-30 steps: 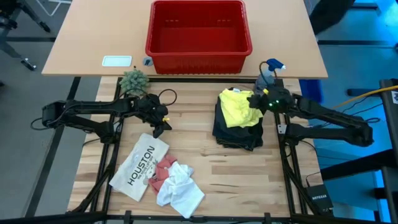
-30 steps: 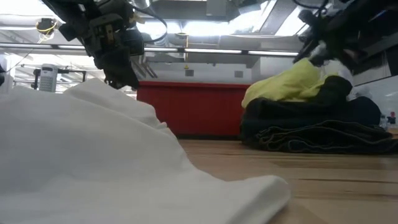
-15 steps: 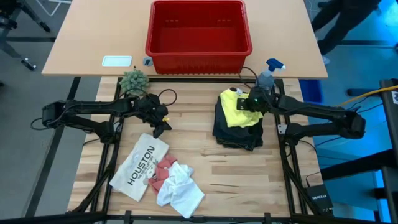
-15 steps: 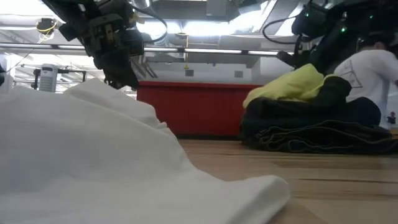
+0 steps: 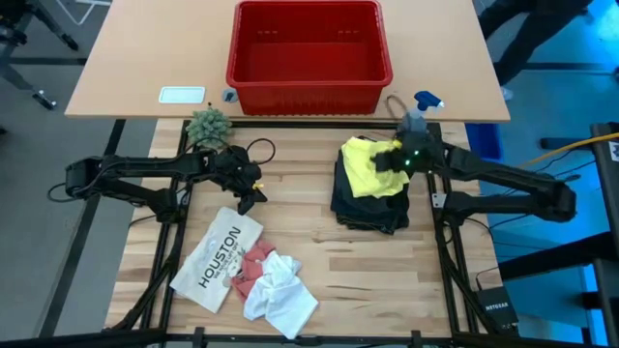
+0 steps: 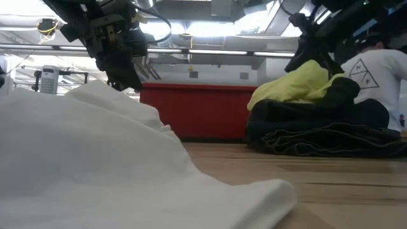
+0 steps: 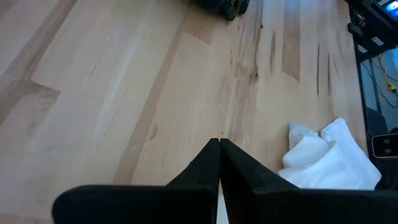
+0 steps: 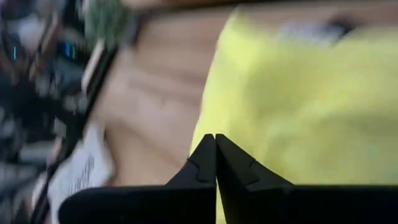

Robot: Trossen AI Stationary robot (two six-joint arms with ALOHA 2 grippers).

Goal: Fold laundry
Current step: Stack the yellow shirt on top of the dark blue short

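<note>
The yellow T-shirt (image 5: pixel 363 176) lies crumpled on top of the dark trousers (image 5: pixel 368 211), which rest in a pile on the table's right half. My right gripper (image 5: pixel 385 162) is shut and stands over the T-shirt's right part, right at its top (image 6: pixel 310 66). A small pink cloth (image 5: pixel 253 259) and a white cloth (image 5: pixel 280 290) lie bunched together near the front edge. My left gripper (image 5: pixel 245 201) hangs shut above bare wood at centre-left, holding nothing. My right gripper's shut fingers (image 8: pixel 205 158) slant down toward the T-shirt's edge (image 8: pixel 236 124), with no cloth showing between them. Whether they touch the T-shirt I cannot tell.
A flat white item printed HOUSTON (image 5: pixel 218 256) lies beside the pink cloth. A red basket (image 5: pixel 308 95) stands on the far table. A small plant (image 5: pixel 208 126) and a spray bottle (image 5: pixel 418 108) stand at the far edge. Bare wood lies between the two piles.
My right gripper has swung toward the table's left over the yellow T-shirt, then drawn back a little toward the right. It has also turned at the wrist. The T-shirt and trousers stay piled where they were.
</note>
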